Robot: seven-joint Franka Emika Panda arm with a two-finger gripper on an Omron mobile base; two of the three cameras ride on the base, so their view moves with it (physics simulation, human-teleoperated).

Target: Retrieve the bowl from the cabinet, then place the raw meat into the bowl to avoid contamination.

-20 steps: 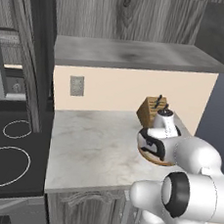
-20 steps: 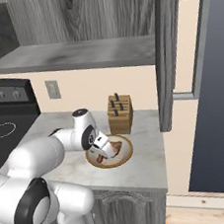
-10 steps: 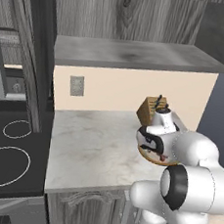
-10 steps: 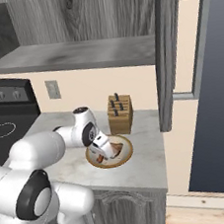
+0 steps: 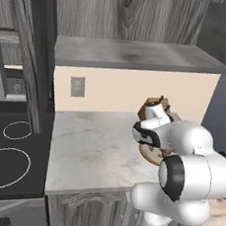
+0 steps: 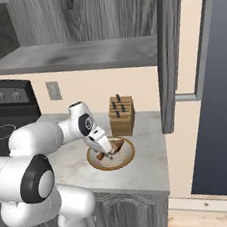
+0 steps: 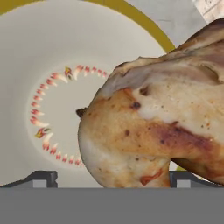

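The bowl (image 6: 125, 158) rests on the marble counter in front of the knife block; in the left base view its rim (image 5: 148, 156) peeks out from behind my arm. The raw meat (image 6: 117, 144) lies inside it. In the hand view the meat (image 7: 162, 122) is a large browned lump on the bowl's pale inside (image 7: 48, 65). My gripper (image 6: 105, 152) points down into the bowl just over the meat and is open, its fingertips (image 7: 41, 178) far apart on either side of the meat. The cabinet (image 6: 171, 53) above stands open, showing its grey shelf (image 5: 136, 55).
A wooden knife block (image 6: 122, 115) stands against the wall right behind the bowl. The black stove (image 5: 5, 157) adjoins the counter on the left. The open cabinet door (image 6: 198, 44) hangs over the counter's right end. A wall socket (image 5: 77, 86) sits on the backsplash.
My arm's elbow has moved up a little and the hand has shifted slightly over the bowl. The jaws stay wide. The bowl has not moved, but the meat has shifted a little.
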